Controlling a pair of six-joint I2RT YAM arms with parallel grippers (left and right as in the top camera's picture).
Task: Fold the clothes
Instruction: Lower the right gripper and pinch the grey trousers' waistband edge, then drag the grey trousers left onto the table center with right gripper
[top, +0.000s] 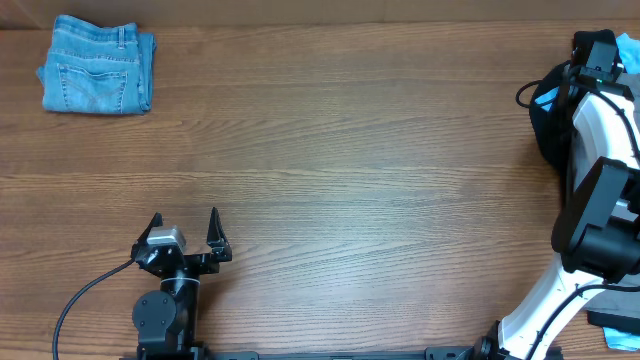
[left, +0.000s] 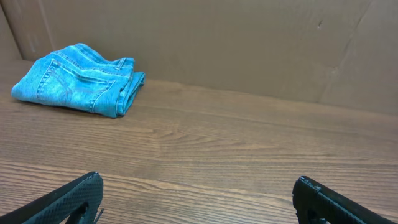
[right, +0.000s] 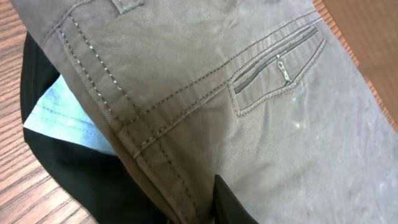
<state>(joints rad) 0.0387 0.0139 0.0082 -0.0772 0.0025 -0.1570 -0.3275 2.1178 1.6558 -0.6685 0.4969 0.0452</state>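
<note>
A folded pair of blue jeans (top: 97, 67) lies at the table's far left corner and also shows in the left wrist view (left: 81, 78). My left gripper (top: 185, 235) is open and empty near the front edge (left: 199, 199), far from the jeans. My right gripper (top: 600, 50) is down on a pile of clothes at the far right edge. In the right wrist view khaki trousers (right: 249, 93) with a zip pocket fill the frame. One dark finger (right: 227, 202) presses against a raised fold of them; the other finger is hidden under the cloth.
Under the trousers lie a black garment (right: 74, 168), also seen from overhead (top: 545, 120), and a light blue one (right: 62, 118). A cardboard wall (left: 249, 43) stands behind the table. The right arm's white links (top: 600, 150) run along the right edge.
</note>
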